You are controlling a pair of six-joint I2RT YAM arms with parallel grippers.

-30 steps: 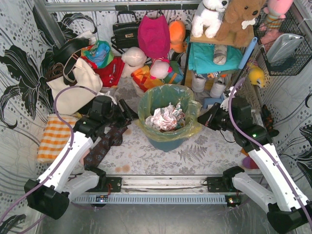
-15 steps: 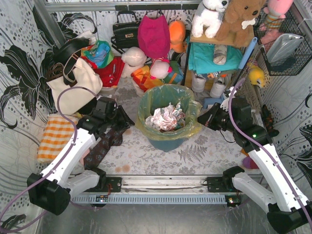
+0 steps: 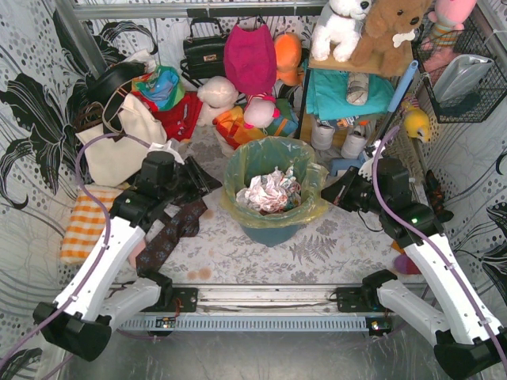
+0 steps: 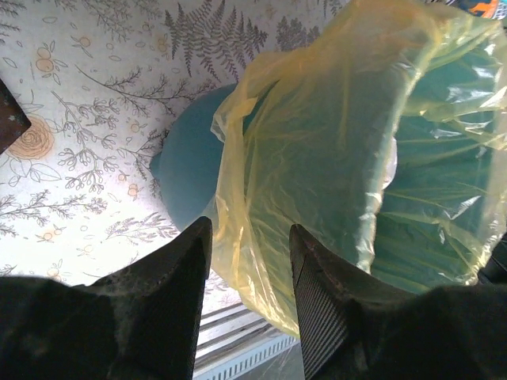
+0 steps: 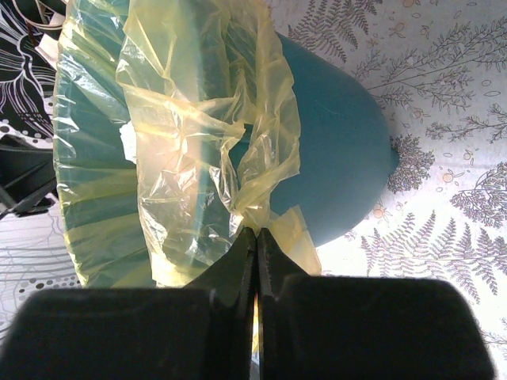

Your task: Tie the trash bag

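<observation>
walls [image 3: 32, 103] are lined w/ white sheeting printed in black floral motifs. tabletop [image 3: 317, 245] is covered by pale fern-print cloth; a metal rail [image 3: 261, 297] is fixed along its near edge. shelf unit [image 3: 305, 103] is shown rear right, w/ wire basket [image 3: 475, 107] hung beside it.

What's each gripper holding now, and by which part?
Right gripper is shut on the trash bag, pinching a gathered fold of its overhang outside the bin. Left gripper is open, holding nothing.
</observation>
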